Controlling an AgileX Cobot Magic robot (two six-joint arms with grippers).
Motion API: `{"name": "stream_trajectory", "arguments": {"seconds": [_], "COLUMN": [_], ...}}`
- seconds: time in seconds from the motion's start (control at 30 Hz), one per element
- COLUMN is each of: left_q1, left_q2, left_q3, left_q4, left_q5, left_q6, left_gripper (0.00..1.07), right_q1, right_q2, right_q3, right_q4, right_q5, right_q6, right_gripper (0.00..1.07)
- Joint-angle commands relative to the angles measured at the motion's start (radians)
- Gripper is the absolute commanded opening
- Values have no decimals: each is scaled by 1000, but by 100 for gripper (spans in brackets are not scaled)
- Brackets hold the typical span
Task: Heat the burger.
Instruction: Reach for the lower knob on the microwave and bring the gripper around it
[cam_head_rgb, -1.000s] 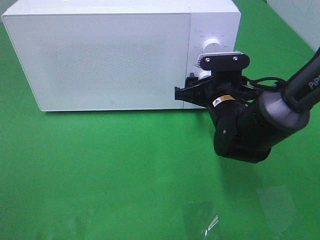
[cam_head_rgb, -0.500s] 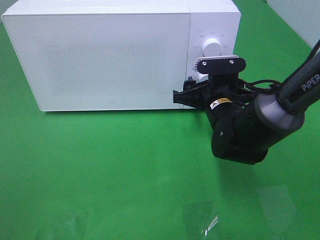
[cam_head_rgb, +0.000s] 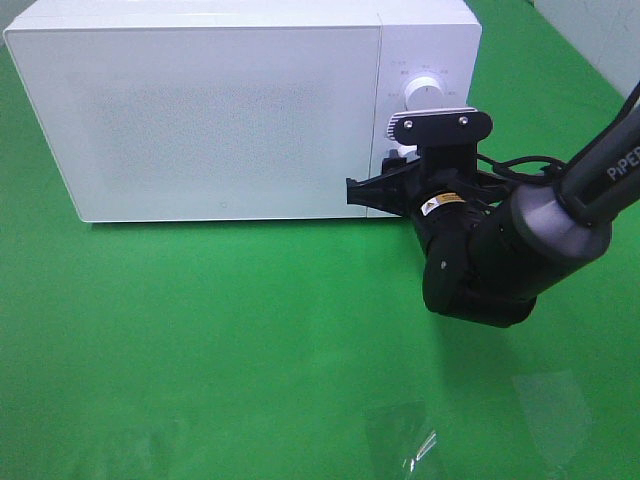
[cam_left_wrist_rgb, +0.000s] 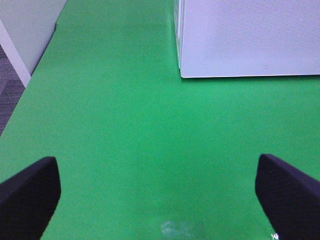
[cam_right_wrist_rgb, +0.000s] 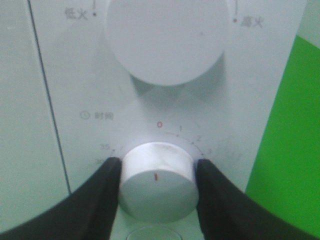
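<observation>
Pinching the timer knob (cam_right_wrist_rgb: 156, 187) — right gripper (cam_right_wrist_rgb: 157, 175) closed against both its sides.
The knob sits at 6 o'clock from the larger dial (cam_right_wrist_rgb: 165, 40) on the white microwave (cam_head_rgb: 220, 110), whose door is shut. The burger is not visible in any view. Left gripper (cam_left_wrist_rgb: 159, 200) — fingers spread wide — hangs over the green table (cam_left_wrist_rgb: 125, 125), with the microwave at 1 o'clock.
</observation>
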Motion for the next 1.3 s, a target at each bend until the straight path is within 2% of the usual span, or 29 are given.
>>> {"name": "stream_trajectory", "arguments": {"seconds": [0.03,0.07,0.1,0.17,0.5,0.67,0.8,0.87,0.9,0.93,0.97,1.03,1.13,1.17,1.27,1.3], "left_q1": [1,1,1,1,1,1,1,1,1,1,1,1,1,1,1,1], "left_q2": [-18,-18,-18,-18,-18,-18,-18,-18,-18,-18,-18,-18,-18,-18,-18,-18], "left_q3": [4,4,4,4,4,4,4,4,4,4,4,4,4,4,4,4], "left_q4": [-7,-7,-7,-7,-7,-7,-7,-7,-7,-7,-7,-7,-7,-7,-7,-7], "left_q5": [-2,-2,-2,-2,-2,-2,-2,-2,-2,-2,-2,-2,-2,-2,-2,-2], "left_q6": [-4,-4,-4,-4,-4,-4,-4,-4,-4,-4,-4,-4,-4,-4,-4,-4], "left_gripper": [98,98,98,98,98,98,98,98,98,98,98,98,98,98,98,98], "right_q1": [-5,-5,-5,-5,-5,-5,-5,-5,-5,-5,-5,-5,-5,-5,-5,-5], "right_q2": [-20,-20,-20,-20,-20,-20,-20,-20,-20,-20,-20,-20,-20,-20,-20,-20], "right_q3": [-22,-22,-22,-22,-22,-22,-22,-22,-22,-22,-22,-22,-22,-22,-22,-22], "right_q4": [-32,-33,-33,-36,-41,-49,-80,-92,-92,-92,-92,-92,-92,-92,-93,-97], "right_q5": [-28,-28,-28,-28,-42,-49,-58,-75,-75,-82,-82,-114,-128,-150,-168,-184], "right_q6": [-13,-13,-13,-13,-8,86,255,416,416,525,525,794,869,993,1100,1214], "right_gripper": [27,14,14,1,0,0,0,0,0,0,0,0,0,0,0,0]}}
